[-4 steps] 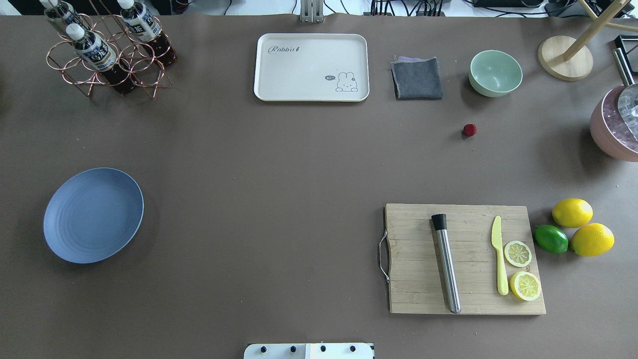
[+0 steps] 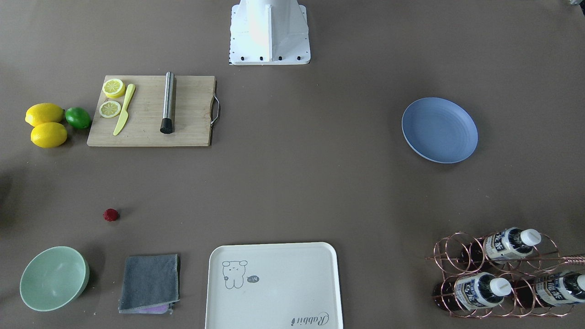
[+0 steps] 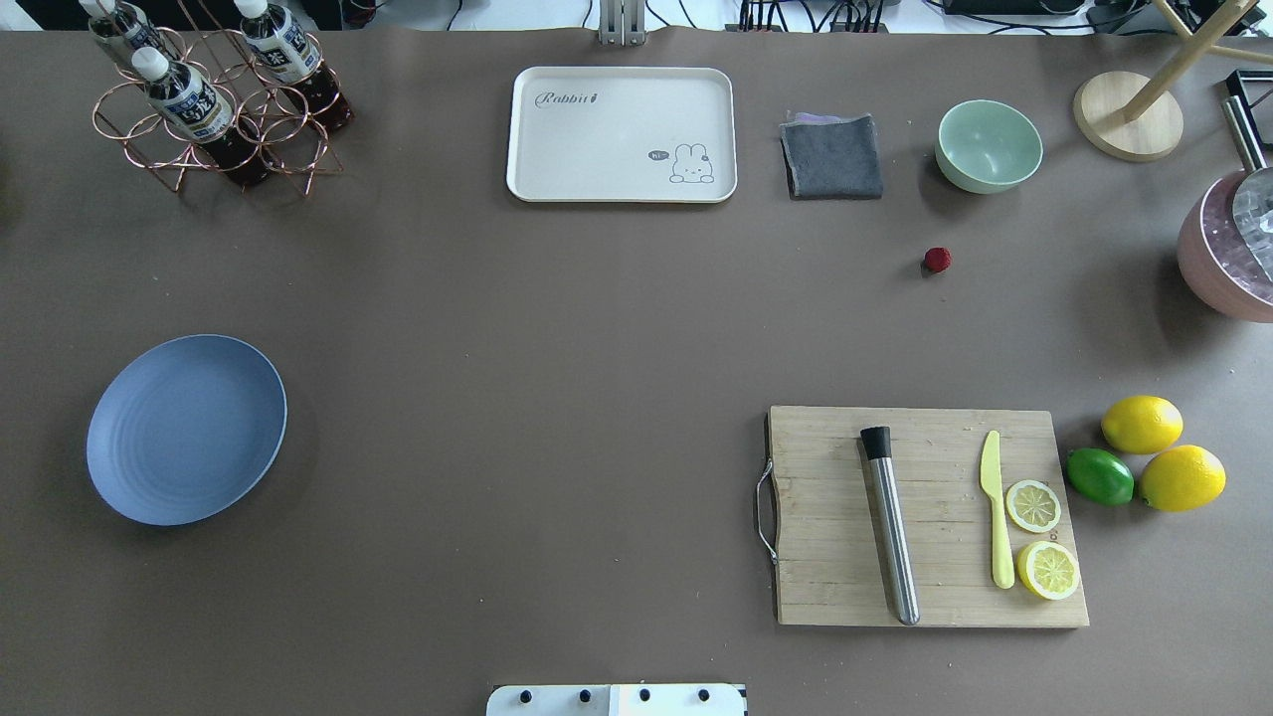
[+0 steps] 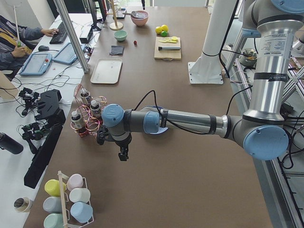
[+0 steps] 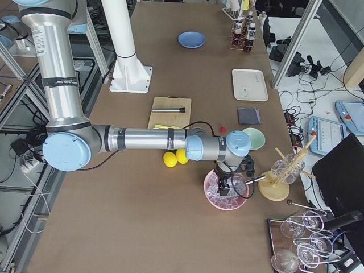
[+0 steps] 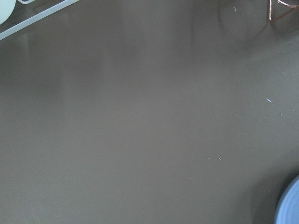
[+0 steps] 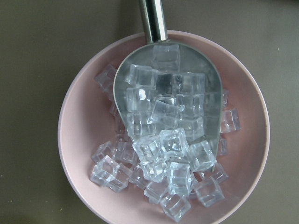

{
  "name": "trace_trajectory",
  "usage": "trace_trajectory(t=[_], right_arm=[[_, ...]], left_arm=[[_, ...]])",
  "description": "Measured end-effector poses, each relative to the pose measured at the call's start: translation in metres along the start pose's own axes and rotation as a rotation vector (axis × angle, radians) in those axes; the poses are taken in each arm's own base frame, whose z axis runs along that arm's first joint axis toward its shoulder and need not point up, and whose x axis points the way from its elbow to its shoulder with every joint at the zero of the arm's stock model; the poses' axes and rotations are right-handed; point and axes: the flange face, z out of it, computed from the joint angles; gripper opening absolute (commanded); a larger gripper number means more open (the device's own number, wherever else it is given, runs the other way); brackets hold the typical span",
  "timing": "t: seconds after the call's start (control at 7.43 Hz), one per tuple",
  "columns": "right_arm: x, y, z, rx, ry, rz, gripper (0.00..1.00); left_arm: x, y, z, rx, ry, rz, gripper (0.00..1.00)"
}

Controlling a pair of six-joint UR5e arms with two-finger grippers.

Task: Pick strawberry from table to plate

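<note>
The strawberry (image 3: 937, 261) (image 2: 111, 214) is a tiny dark red fruit lying alone on the brown table (image 3: 557, 328), just in front of the mint-green bowl. The blue plate (image 3: 186, 429) (image 2: 439, 130) sits empty far across the table, and its rim shows in the corner of the left wrist view (image 6: 292, 205). My left gripper (image 4: 123, 156) appears only in the exterior left view, hanging over bare table beside the plate; I cannot tell whether it is open or shut. My right gripper (image 5: 223, 185) shows in the exterior right view, above a pink ice bowl; its state is unclear too.
A wooden cutting board (image 3: 825, 557) carries a metal muddler, a yellow knife and lemon slices, with two lemons and a lime (image 3: 1100, 476) beside it. A mint bowl (image 3: 989, 145), a grey cloth (image 3: 832, 156), a white tray (image 3: 622, 134) and a bottle rack (image 3: 214, 109) line the far edge. The pink bowl (image 7: 247, 154) holds ice and a scoop.
</note>
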Motion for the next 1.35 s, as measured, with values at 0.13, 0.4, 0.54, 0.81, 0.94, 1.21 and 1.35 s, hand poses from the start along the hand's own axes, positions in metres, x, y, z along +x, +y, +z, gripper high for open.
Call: trace_trajectory(t=[0.13,0.4,0.54,0.81,0.94,1.21,1.35], right_arm=[[0.004,0.004,-0.009,0.008,0.000,0.015,1.00],[0.009,0.009,-0.017,0.019,0.008,0.026,1.00],[0.009,0.010,-0.018,0.021,0.011,0.026,1.00],[0.010,0.011,-0.019,0.023,0.013,0.025,1.00],[0.010,0.014,-0.020,0.025,0.013,0.025,1.00],[0.010,0.025,-0.018,0.024,0.011,0.028,1.00],[0.009,0.029,-0.018,0.026,0.008,0.027,1.00]], left_arm=[[-0.004,0.009,0.001,-0.002,-0.014,0.003,0.98],[-0.018,0.034,0.013,-0.019,-0.015,0.030,0.98],[-0.022,0.039,0.017,-0.027,-0.016,0.032,0.98],[-0.025,0.043,0.021,-0.033,-0.019,0.035,0.98],[-0.026,0.044,0.022,-0.035,-0.024,0.037,0.98],[-0.026,0.044,0.021,-0.034,-0.029,0.039,0.98],[-0.025,0.043,0.022,-0.034,-0.029,0.038,0.98]])
